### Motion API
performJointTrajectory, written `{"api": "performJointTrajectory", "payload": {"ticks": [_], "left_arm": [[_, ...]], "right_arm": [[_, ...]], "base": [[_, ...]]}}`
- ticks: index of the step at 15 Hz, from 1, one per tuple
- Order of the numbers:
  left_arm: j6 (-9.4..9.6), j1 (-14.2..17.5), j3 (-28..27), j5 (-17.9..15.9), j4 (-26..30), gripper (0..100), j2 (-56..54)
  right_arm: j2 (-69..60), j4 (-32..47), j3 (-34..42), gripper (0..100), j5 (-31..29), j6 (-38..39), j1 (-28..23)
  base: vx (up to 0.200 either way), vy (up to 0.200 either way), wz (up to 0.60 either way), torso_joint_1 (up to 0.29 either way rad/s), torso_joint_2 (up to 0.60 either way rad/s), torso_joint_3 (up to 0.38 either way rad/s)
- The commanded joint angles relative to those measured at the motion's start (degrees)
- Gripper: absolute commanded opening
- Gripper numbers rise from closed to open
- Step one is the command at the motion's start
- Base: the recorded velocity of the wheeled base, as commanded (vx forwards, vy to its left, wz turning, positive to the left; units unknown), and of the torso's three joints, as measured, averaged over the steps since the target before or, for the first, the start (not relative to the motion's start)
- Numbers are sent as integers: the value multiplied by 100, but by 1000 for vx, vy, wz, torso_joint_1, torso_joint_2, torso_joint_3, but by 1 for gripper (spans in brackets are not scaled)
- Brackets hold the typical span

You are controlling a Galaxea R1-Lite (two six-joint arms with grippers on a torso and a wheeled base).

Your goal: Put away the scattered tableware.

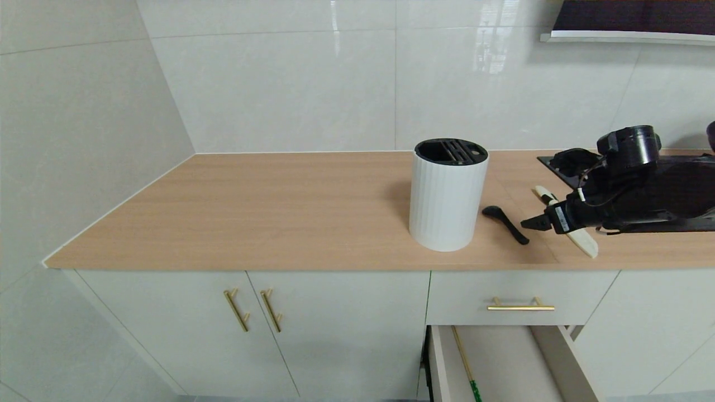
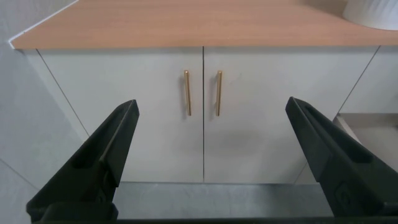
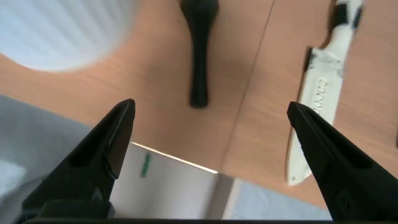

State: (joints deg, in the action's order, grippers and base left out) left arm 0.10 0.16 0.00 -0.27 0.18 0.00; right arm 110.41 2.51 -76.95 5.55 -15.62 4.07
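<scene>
Tableware, two pieces, is laid loose on the worktop [image 1: 279,212].

- **Black spoon** [image 1: 504,222]: placed just right of the white ribbed holder [image 1: 447,195], with its handle pointed to the near right.
- **Cream knife** [image 1: 581,240]: laid right of the spoon and apart from it, partly covered by the right gripper [image 1: 539,222].
- **Right gripper:** held above the worktop, between spoon and knife. Its jaws are spread wide and nothing is gripped.
- **Left gripper** [image 2: 211,102]: held low before the cabinet doors [image 2: 205,137]. Its jaws are spread wide and nothing is gripped.
- **Drawer** [image 1: 503,363]: found open below the worktop at the right. A thin stick with a green end [image 1: 463,357] is seen inside.
</scene>
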Motion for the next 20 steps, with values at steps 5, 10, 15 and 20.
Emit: {"api": "performJointTrajectory", "payload": {"ticks": [5, 10, 15, 20], "left_arm": [[-1, 2, 0, 0, -1, 100, 0], [-1, 2, 0, 0, -1, 100, 9], [-1, 2, 0, 0, -1, 100, 9], [-1, 2, 0, 0, -1, 100, 9]], "right_arm": [[1457, -67, -1006, 100, 254, -170, -12], [1589, -418, -1015, 100, 403, -161, -3], [1800, -849, -1042, 100, 430, -135, 6], [1853, -875, -1094, 100, 614, 59, 32]], "base": [[0, 0, 0, 0, 0, 0], [0, 0, 0, 0, 0, 0], [0, 0, 0, 0, 0, 0], [0, 0, 0, 0, 0, 0]]}}
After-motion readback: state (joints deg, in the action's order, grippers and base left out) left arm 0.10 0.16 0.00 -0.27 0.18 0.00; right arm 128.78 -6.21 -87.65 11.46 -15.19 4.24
